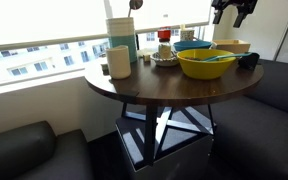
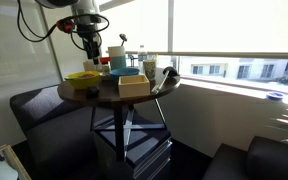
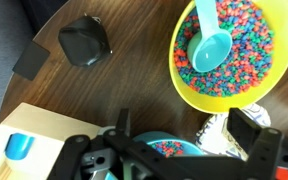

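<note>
Teal scoop (image 3: 211,48) in yellow bowl (image 3: 189,95), handle seemingly toward wrist view's top

Office lounge or flat, round wooden table (image 1: 159,88), dark sofas (image 1: 29,152), wide city-view window (image 2: 234,30)
</note>
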